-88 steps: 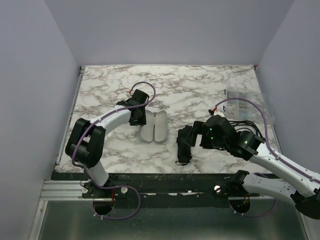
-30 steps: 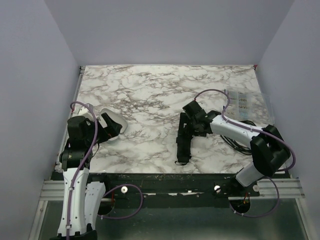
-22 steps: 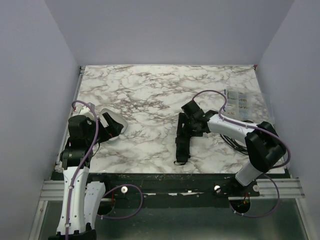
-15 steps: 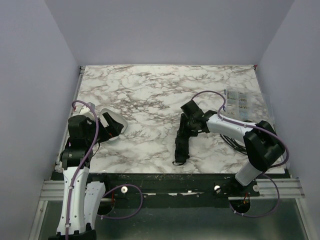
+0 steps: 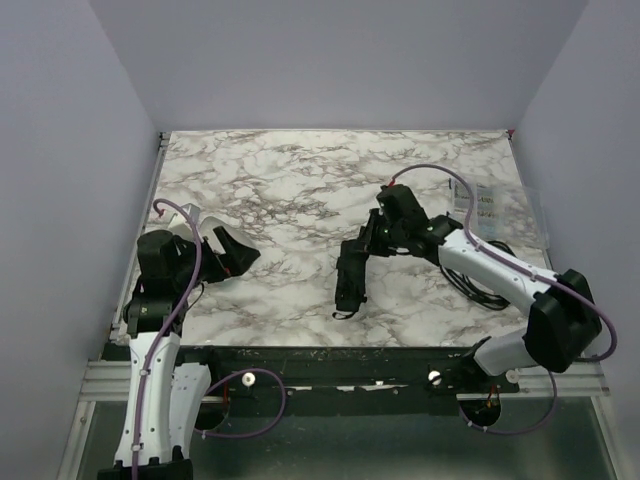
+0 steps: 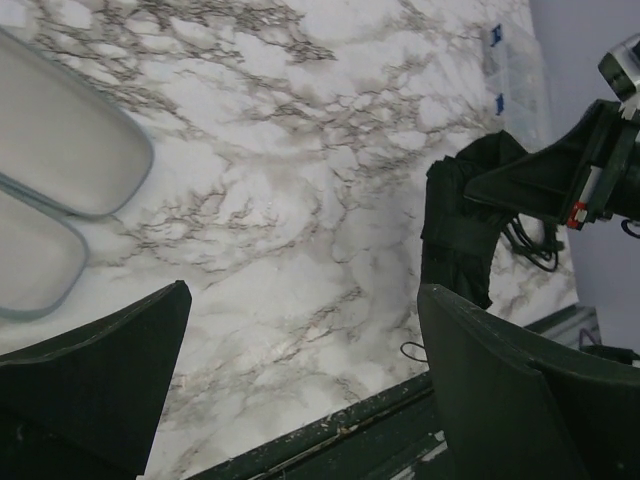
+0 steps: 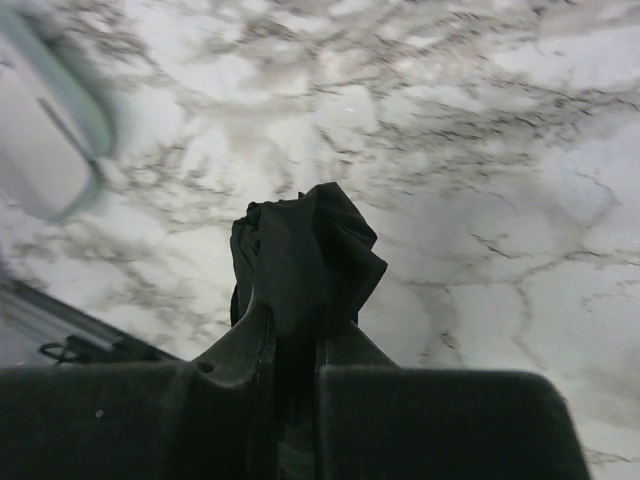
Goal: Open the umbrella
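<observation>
umbrella [image 5: 352, 275] is folded, lying right of centre on the bench [image 5: 300, 180].
Top view: right hand [image 5: 378, 238] is clenched on its far end, that end lifted, near end by the front edge. Left hand [image 5: 232, 256] is released, spread wide, beside the pale case [image 5: 205, 228], well apart from the umbrella.
Left wrist: left hand [image 6: 300, 295] grips nothing. Case [image 6: 60, 170] at left, umbrella [image 6: 455, 230] at right, right hand [image 6: 545, 180] on its upper end.
Right wrist: right hand [image 7: 290, 335] is pinched tight on the umbrella's [image 7: 305, 250] bunched black fabric. Case [image 7: 45, 140] is blurred beyond.
</observation>
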{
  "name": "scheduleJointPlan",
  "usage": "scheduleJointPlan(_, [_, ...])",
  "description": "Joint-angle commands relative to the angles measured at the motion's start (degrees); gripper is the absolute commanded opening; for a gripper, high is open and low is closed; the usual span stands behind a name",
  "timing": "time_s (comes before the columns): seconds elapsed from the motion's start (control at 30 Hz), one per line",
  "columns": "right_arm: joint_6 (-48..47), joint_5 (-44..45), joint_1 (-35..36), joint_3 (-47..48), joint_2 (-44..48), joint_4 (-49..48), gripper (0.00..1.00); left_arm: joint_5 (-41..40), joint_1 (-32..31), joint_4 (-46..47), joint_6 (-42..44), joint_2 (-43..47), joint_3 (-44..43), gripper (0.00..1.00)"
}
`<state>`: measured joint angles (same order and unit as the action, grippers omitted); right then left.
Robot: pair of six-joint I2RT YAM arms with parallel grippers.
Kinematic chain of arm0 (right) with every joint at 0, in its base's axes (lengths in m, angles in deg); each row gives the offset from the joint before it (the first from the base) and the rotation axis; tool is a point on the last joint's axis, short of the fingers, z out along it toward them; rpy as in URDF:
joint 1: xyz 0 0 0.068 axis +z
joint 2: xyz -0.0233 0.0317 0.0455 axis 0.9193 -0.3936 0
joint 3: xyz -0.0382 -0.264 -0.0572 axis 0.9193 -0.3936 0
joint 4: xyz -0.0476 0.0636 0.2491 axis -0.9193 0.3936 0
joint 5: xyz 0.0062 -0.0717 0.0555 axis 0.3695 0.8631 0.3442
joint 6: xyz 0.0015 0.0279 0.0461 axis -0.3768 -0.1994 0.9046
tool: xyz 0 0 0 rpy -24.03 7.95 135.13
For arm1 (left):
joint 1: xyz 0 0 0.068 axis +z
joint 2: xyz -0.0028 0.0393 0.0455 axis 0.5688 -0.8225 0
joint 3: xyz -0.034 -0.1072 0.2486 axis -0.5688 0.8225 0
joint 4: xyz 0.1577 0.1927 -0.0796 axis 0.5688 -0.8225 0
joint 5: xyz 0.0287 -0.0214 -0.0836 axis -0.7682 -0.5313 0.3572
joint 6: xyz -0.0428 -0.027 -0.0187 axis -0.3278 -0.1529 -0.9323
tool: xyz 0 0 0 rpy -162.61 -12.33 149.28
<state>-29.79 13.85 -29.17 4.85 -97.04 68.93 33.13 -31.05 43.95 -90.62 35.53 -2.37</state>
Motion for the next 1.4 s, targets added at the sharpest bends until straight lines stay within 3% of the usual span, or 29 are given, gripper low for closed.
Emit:
scheduleJointPlan(0.0, [4.10,-7.51,-0.29,2.61,6.28,-7.73,0.01,17.17,-0.37,10.83,-5.37,0.62,3.82,0.99])
scheduleJointPlan(0.13, [7.22,-12.37,-0.30,1.29,11.00,-15.66,0.01,28.87,-0.45,30.51,-18.13,3.69,10.69,0.99])
scheduleJointPlan(0.3, [11.76,-19.29,-0.29,-1.24,15.36,-28.64,0.01,30.83,-3.20,58.40,-35.91,6.11,17.52,0.99])
scheduleJointPlan(0.43, [14.70,-22.06,-0.23,-1.21,16.69,-34.41,0.01,25.32,-10.28,60.21,-35.53,4.93,16.99,0.99])
scheduleJointPlan(0.63, [15.51,-24.39,-0.21,0.97,16.21,-35.87,0.01,18.50,-19.92,70.55,-38.16,0.76,18.44,0.99])
scheduleJointPlan(0.83, [16.16,-25.51,-0.21,1.08,15.49,-35.85,0.01,12.67,-24.65,78.67,-40.87,-3.51,19.49,0.99])
scheduleJointPlan(1.13, [17.15,-26.30,-0.03,0.50,15.14,-38.14,0.01,6.89,-33.17,81.59,-39.73,-10.05,18.06,0.98])
scheduleJointPlan(1.2, [17.11,-26.43,0.05,0.35,15.04,-38.24,0.01,5.69,-34.38,83.65,-40.26,-11.00,18.33,0.91])
scheduleJointPlan(1.23, [17.07,-26.43,0.12,0.12,15.03,-38.48,0.01,5.13,-34.74,85.03,-40.86,-11.29,18.53,0.80])
scheduleJointPlan(1.37, [17.54,-26.68,0.23,-1.58,15.83,-40.23,0.01,5.23,-35.76,83.86,-40.46,-11.84,17.19,0.21])
